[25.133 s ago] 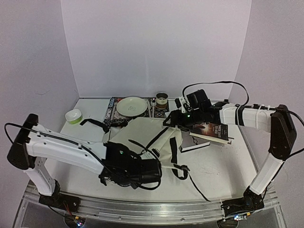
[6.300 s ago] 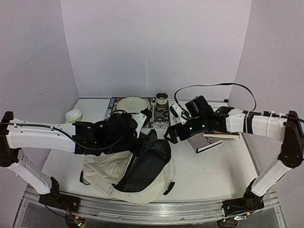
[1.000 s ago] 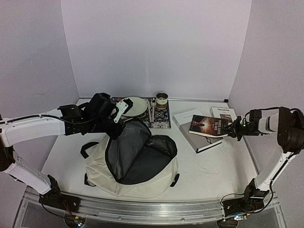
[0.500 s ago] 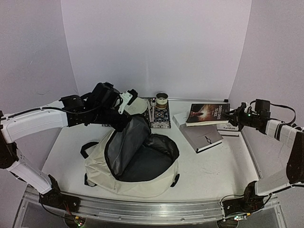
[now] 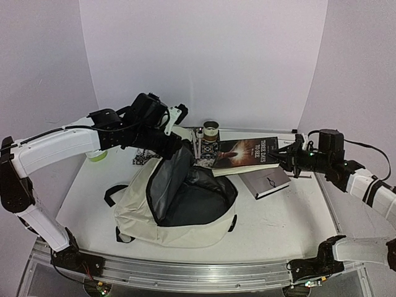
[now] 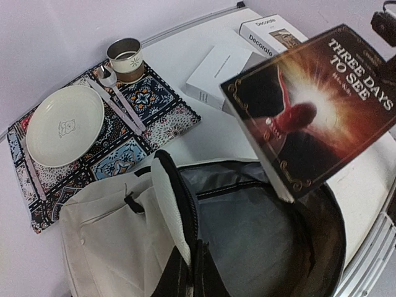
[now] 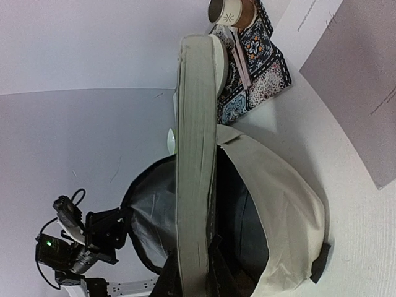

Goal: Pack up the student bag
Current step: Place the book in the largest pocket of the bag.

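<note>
Clenched in the left gripper (image 6: 193, 267): the black-trimmed edge of a flap on the student bag (image 5: 185, 213), lifted upright above the grey-lined mouth. Gaping wide, that mouth, and turned toward the right edge of the desk. Lying at the desk's middle, nearer the front edge, with a black strap trailing toward the left edge.

Grasped in the right gripper (image 5: 281, 156) by its right-hand end: a dark paperback (image 5: 244, 151) titled "Three Days to See". Held off the desk, tilted, one corner over the bag's open rim. Seen edge-on from the right wrist, pages pale against the dark interior.

Below and to the right of it, flat on the desk, a grey book (image 5: 267, 181). Past that, toward the back right corner, a white box (image 6: 272, 30) marked "Decorate". Along the back edge, a patterned placemat (image 6: 148, 99) bearing a cream plate (image 6: 65, 124), a spoon (image 6: 106, 74) and a cup (image 6: 127, 57). Near the left edge, a green bowl (image 5: 94, 154), partly hidden behind the left arm.
</note>
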Controlling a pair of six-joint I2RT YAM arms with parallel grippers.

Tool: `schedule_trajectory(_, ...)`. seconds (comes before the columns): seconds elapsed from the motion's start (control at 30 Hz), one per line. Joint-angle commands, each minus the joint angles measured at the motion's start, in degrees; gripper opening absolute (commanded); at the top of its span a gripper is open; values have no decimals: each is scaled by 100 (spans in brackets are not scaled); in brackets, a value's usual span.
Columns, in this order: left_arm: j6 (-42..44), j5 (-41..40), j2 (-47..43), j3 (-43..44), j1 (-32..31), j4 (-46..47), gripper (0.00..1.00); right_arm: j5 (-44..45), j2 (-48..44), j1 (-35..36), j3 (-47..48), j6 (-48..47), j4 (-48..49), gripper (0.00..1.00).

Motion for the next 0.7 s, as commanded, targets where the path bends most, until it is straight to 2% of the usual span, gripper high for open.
schedule_trajectory(0.0,-323,29,93,684,30,246,0,439,-453,458,-6,280,138,0)
schedule_trajectory(0.27,-552,338,396,1069,30,250,0,1194,-418,1600,-146,215,224,0)
schedule_trajectory(0.33,-606,464,442,1150,25,253,0,1459,-219,1929,-175,96,246,0)
schedule_trajectory(0.47,-705,628,463,1273,21,253,0,1794,302,2477,-327,137,908,0)
schedule_trajectory(0.67,-816,936,414,1307,21,263,0,2148,1214,3007,-43,25,1606,0)
